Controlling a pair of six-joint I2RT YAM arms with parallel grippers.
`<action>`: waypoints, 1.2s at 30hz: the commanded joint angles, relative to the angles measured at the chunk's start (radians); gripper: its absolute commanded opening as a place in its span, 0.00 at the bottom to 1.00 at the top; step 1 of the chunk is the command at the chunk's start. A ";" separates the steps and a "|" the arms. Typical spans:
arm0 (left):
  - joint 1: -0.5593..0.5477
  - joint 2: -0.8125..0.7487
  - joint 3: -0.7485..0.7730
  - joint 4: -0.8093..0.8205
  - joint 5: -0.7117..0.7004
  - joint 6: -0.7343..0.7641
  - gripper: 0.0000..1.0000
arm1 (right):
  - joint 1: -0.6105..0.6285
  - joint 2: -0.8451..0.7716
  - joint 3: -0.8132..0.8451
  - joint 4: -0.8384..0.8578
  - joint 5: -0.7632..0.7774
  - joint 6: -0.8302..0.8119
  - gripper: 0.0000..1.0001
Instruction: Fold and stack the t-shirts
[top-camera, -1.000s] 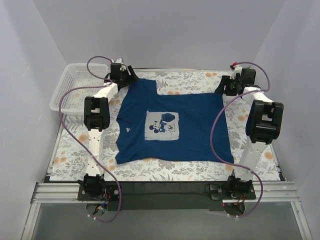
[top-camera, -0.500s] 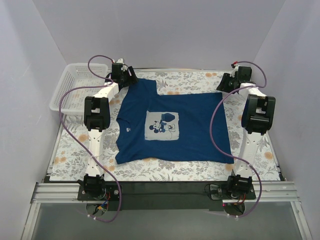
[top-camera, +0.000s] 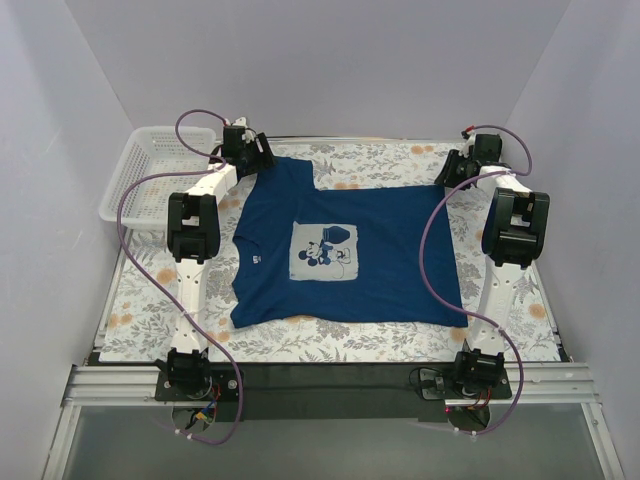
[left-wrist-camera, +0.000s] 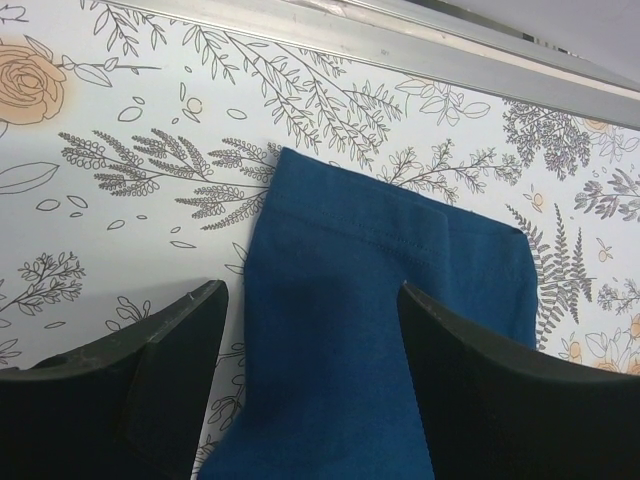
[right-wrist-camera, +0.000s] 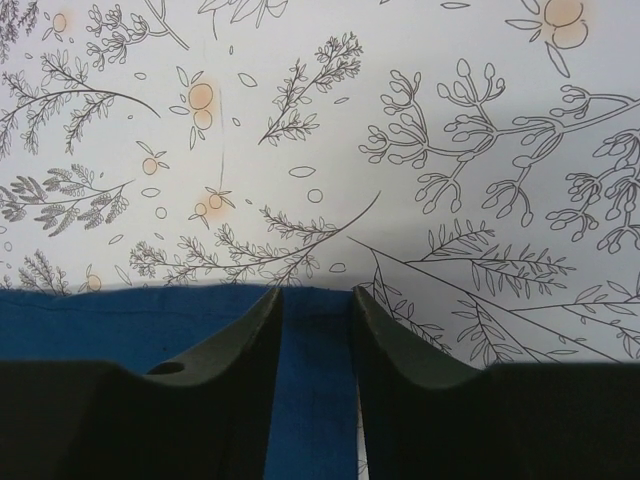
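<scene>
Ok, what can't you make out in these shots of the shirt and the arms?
Top view: the arms partly cover the shirt's far corners; its print is too small to read.
Left wrist: the left end effector and the bottom edge cut off the sleeve.
Right wrist: the right end effector hides part of the hem; whether it touches the shirt is unclear.

The t-shirt (top-camera: 350, 200) is showing only in part at both wrists.
Its sleeve (left-wrist-camera: 380, 330) is running off the bottom edge of the left wrist view, with the left gripper (left-wrist-camera: 310, 295) being cut off there too. The right gripper (right-wrist-camera: 315, 292) is covering part of the hem (right-wrist-camera: 100, 305), and whether it is pinching the t-shirt is not showing. From above, its print (top-camera: 326, 250) is looking too small to read.
</scene>
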 joint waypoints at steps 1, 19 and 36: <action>0.003 -0.084 0.040 -0.041 0.021 -0.013 0.64 | -0.003 0.023 0.024 -0.022 -0.005 -0.002 0.34; 0.026 0.003 0.115 0.067 0.078 -0.099 0.65 | -0.040 0.006 0.007 -0.022 -0.054 0.013 0.01; 0.013 0.104 0.148 0.138 0.055 -0.171 0.52 | -0.041 -0.063 -0.091 0.013 -0.137 -0.025 0.01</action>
